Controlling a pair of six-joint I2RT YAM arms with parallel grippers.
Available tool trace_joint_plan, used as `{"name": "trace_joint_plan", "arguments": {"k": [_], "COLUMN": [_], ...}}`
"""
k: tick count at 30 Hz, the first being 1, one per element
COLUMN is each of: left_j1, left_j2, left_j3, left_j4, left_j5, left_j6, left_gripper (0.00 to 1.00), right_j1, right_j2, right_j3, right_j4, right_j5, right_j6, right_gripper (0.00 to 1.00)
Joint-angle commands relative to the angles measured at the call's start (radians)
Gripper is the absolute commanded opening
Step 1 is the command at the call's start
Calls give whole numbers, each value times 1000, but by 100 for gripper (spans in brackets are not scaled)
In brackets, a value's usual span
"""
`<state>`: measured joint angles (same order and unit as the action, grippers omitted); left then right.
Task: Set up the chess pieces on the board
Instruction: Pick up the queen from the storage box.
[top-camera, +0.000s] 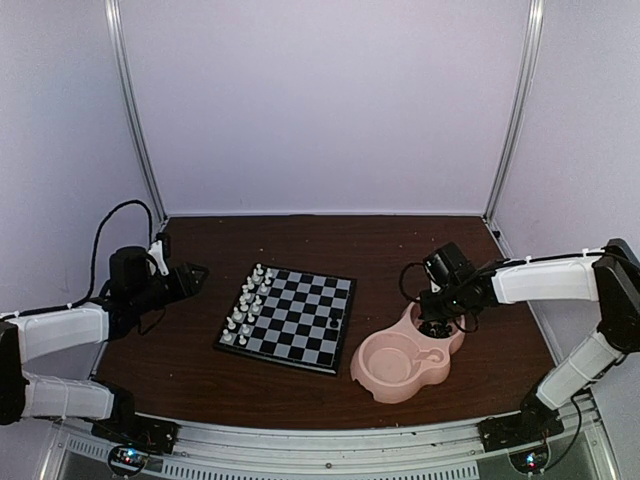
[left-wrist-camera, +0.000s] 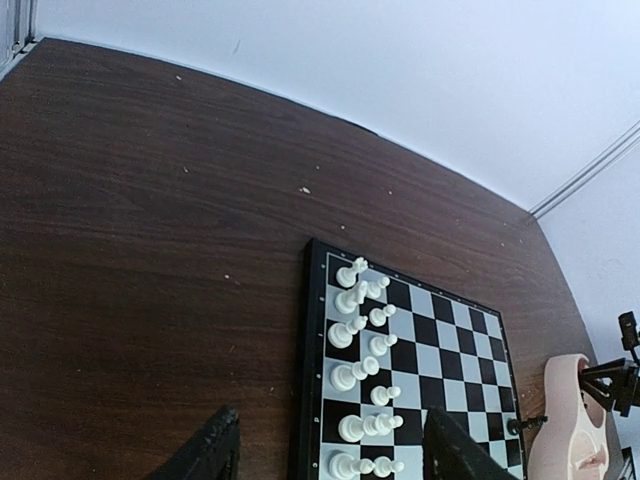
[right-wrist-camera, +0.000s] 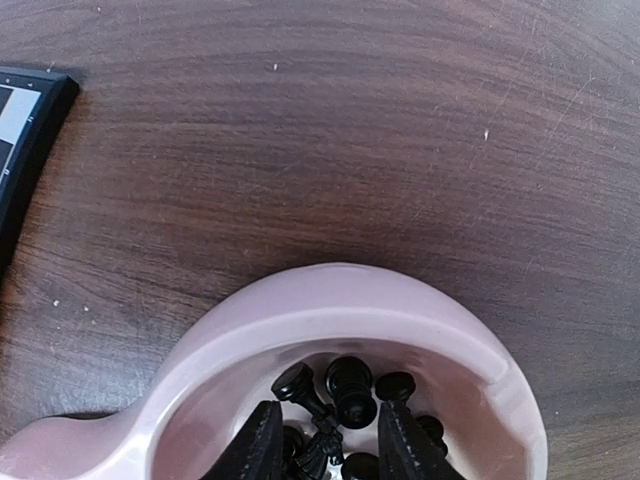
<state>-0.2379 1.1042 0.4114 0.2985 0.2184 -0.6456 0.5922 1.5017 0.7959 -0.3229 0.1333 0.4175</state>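
Left end effector (left-wrist-camera: 330, 430) stands wide and empty, left of the board (top-camera: 290, 320), white chess pieces (left-wrist-camera: 360, 340) ranked along its left side; right end effector (right-wrist-camera: 330, 425) straddles black pieces (right-wrist-camera: 350, 385) in the pink dish (right-wrist-camera: 330, 300), narrow, grip indeterminate; recommended: isolate one stem, lift vertically clear of the rim; table (top-camera: 200, 370) dark wood, walls (top-camera: 320, 100) pale.

The board (top-camera: 288, 316) was laid on the table (top-camera: 200, 360), between the two arms. Two rows of pieces (top-camera: 247, 303) were stood along its left edge, and a single piece (top-camera: 332, 325) was set near its right edge. A two-bowl dish (top-camera: 405, 365) was placed just right of the board's near corner. More pieces (right-wrist-camera: 345, 388) were heaped in its far bowl, with the right gripper (right-wrist-camera: 328, 420) held among them. The left gripper (top-camera: 193, 273) was held left of the board's far corner.
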Motion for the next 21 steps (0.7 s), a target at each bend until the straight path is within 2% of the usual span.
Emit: {"name": "trace_joint_plan", "arguments": {"k": [1, 11, 17, 21], "left_j1": [-6, -6, -6, -6], "left_j2": [-13, -12, -13, -13], "left_j3": [-5, 1, 1, 1], "left_j4": [45, 34, 35, 35], "left_j5": [-12, -10, -9, -9], "left_j6": [3, -5, -5, -5], "left_gripper": [62, 61, 61, 61], "right_j1": [-10, -20, -22, -22], "right_j2": [14, 42, 29, -15], "right_j3": [14, 25, 29, 13], "right_j4": [14, 7, 3, 7], "right_j5": [-7, 13, 12, 13], "right_j6": [-5, -3, -13, -23], "right_gripper": [35, 29, 13, 12]}}
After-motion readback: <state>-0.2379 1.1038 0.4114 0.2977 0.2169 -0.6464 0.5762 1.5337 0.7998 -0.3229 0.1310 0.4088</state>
